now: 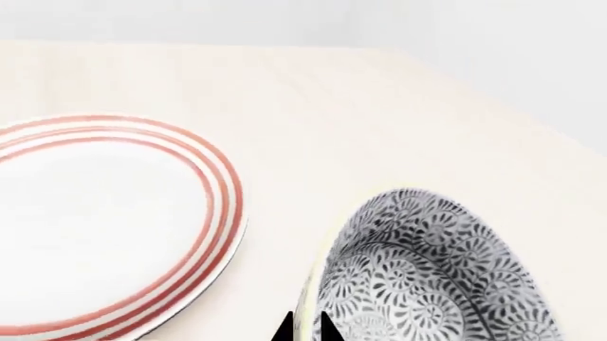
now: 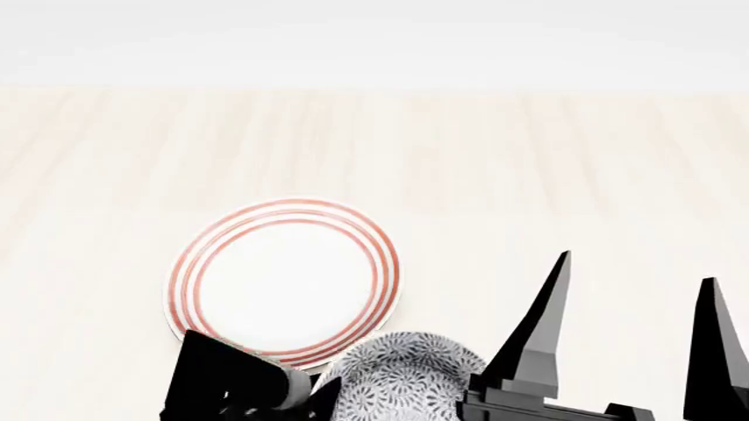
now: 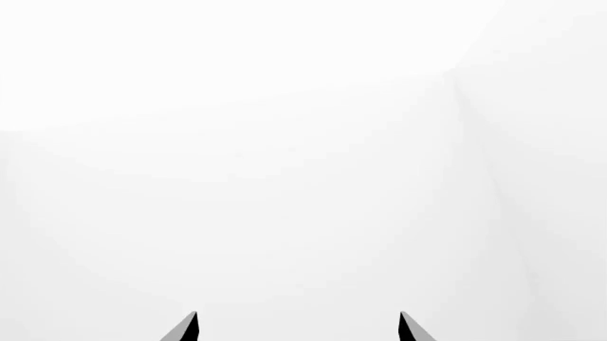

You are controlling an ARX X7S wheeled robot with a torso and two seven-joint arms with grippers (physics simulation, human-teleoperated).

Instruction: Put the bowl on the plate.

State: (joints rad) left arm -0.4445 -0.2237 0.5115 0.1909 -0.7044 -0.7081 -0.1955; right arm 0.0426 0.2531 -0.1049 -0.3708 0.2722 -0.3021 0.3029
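The plate (image 2: 284,285) is white, with two thin concentric red rings round its rim. The bowl (image 2: 404,379) carries a dense grey-and-white floral pattern of small petalled rosettes inside and out, and its rim is pale. The surface (image 2: 527,158) is a pale cream wood with faint lengthwise grain. Both grippers, left (image 1: 303,328) and right (image 2: 638,289), are black. The backdrop beyond is plain white.

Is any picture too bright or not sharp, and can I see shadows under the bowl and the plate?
Left wrist view: even soft light, plate and bowl sharp, hardly any shadow under them. Head view: far edge of the table fades into a pale background, no glare on the plate. Right wrist view: nearly all white, only the right hand fingertips show.
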